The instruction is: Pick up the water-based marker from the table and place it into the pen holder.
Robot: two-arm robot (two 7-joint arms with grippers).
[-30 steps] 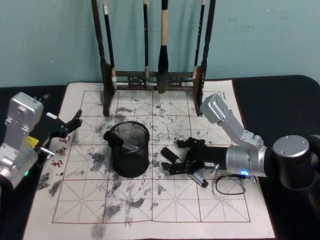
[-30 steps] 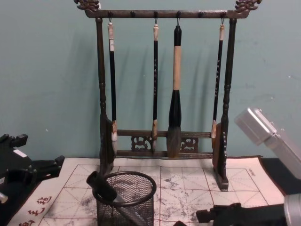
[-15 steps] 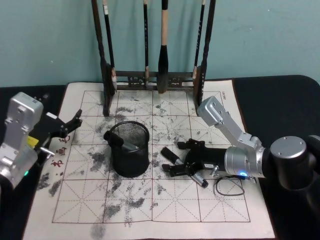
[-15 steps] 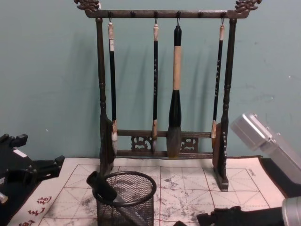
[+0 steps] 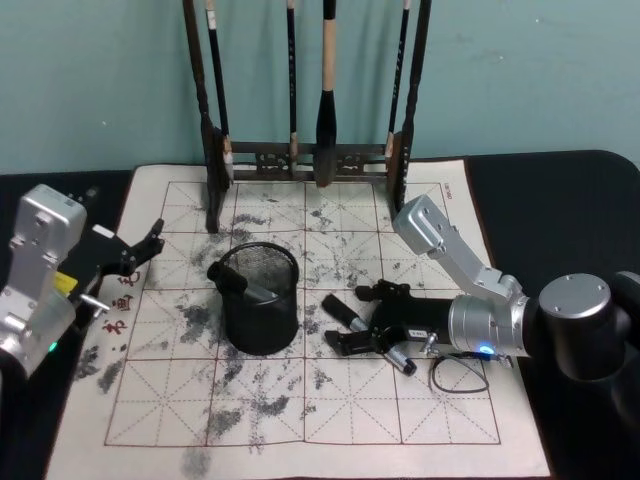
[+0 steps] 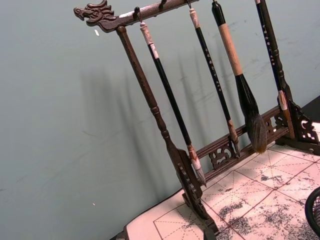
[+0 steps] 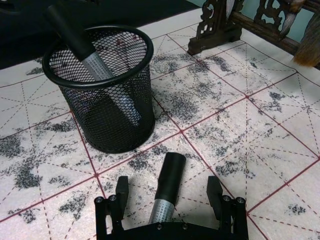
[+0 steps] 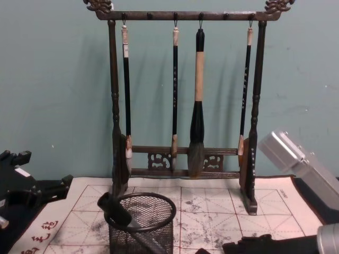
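Head view: I'm seeing the right gripper (image 5: 350,318) low at centre-right, jaws apart, straddling the water-based marker (image 5: 337,308). The marker is lying on the mat (image 5: 340,410) with its cap pointing up-left toward the pen holder (image 5: 260,326). The left gripper (image 5: 135,253) is sitting parked at the left edge, farther off.
Right wrist view: the marker is lying lengthwise between both fingers (image 7: 121,187), touching neither — I'm judging a squeeze across its barrel comes next.
Chest view: the holder is standing at lower centre — another marker is leaning inside.
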